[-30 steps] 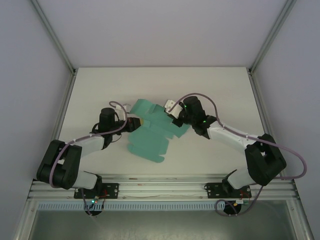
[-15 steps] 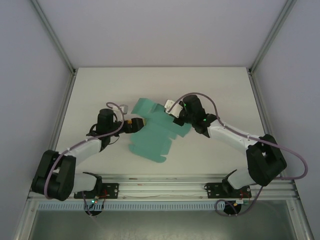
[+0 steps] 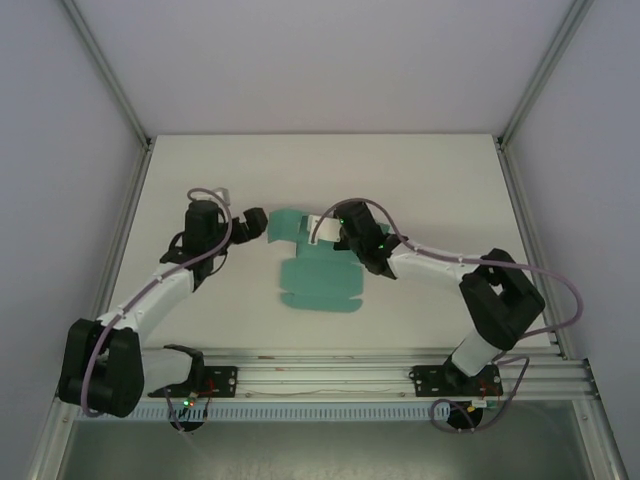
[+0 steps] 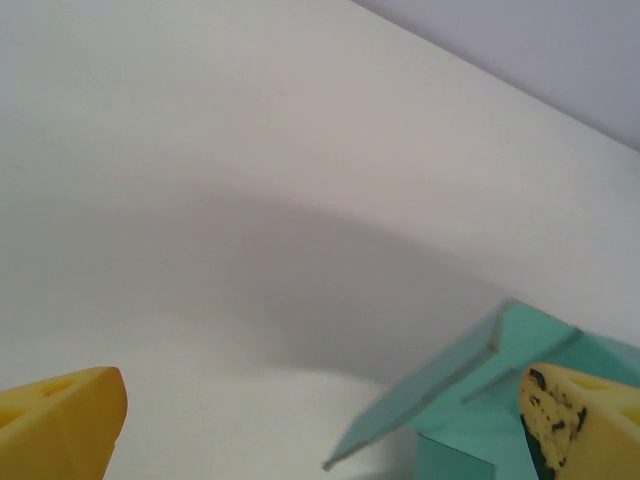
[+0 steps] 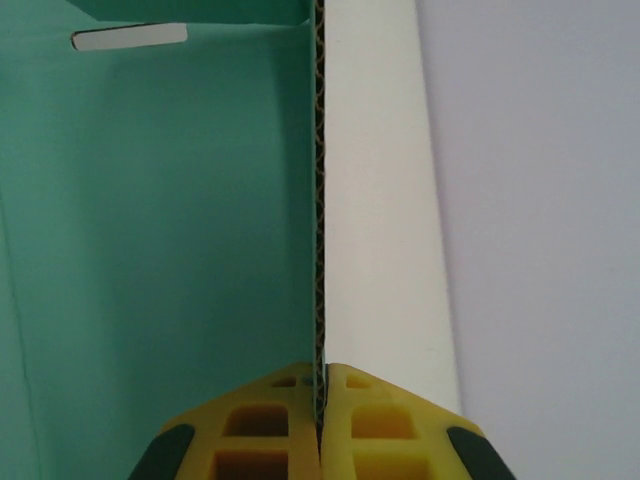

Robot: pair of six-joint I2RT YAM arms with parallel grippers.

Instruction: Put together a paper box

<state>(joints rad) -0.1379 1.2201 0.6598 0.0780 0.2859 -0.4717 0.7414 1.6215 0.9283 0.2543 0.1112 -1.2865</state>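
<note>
– Two pincers: which one grips?
– The right gripper [image 3: 322,232] pinches the teal-green creased card paper box [image 3: 318,280]; the sheet spreads nearward of it. Its wrist view shows the fluted edge [image 5: 319,200].
– And the left gripper [image 3: 255,222]?
– Gaping, with the card beside one yellow finger [image 4: 575,420].

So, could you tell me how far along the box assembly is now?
Early stage. Done: one panel of the paper box is folded up, while most of the sheet lies flat on the table. In hand: the right fingers are shut on that panel's edge, and the left fingers are open beside a raised corner. Left: the remaining flaps and closing.
</note>
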